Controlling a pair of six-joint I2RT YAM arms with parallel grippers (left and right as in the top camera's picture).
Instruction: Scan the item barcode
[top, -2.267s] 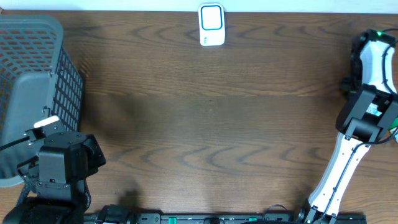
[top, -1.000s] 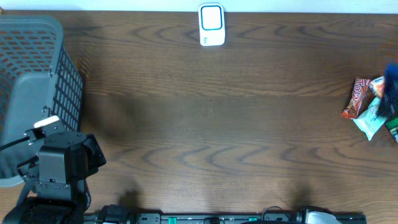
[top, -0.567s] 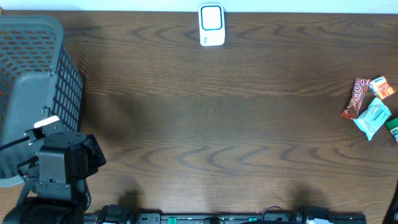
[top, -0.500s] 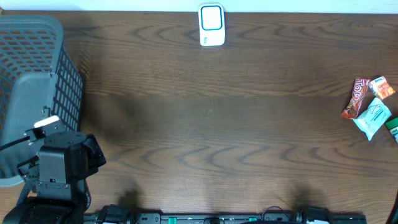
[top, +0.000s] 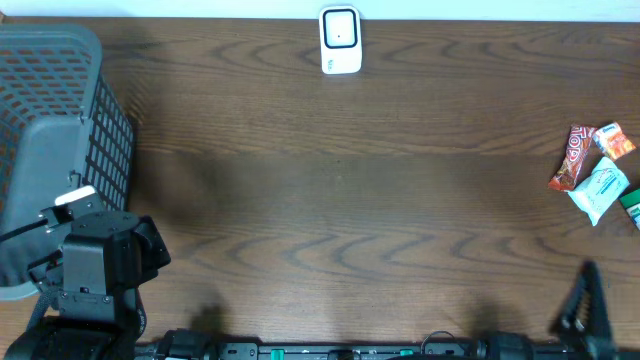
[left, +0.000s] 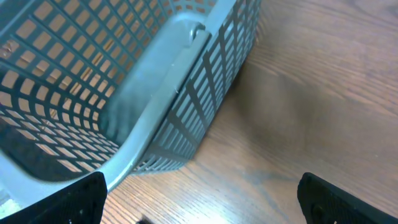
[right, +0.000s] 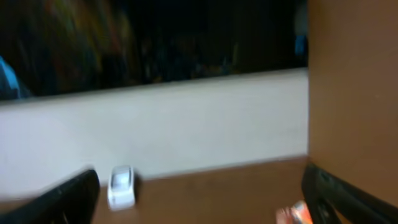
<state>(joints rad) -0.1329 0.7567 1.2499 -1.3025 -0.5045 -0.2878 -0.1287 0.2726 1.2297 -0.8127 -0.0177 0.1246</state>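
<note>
The white barcode scanner with a blue screen stands at the table's far edge, and it shows blurred in the right wrist view as the scanner. Several snack items lie at the right edge: a red-brown bar, an orange packet and a light blue packet. My right gripper is open and empty, high above the table, with the orange packet low in its view. My left gripper is open over bare wood beside the basket.
A grey mesh basket fills the left end of the table, with my left arm just in front of it. A dark part of my right arm pokes in at the bottom right. A green item sits at the right border.
My right arm has lifted off the snack items at the right edge and left the overhead view. A dark part of it now shows at the bottom right. The left arm has not moved.
</note>
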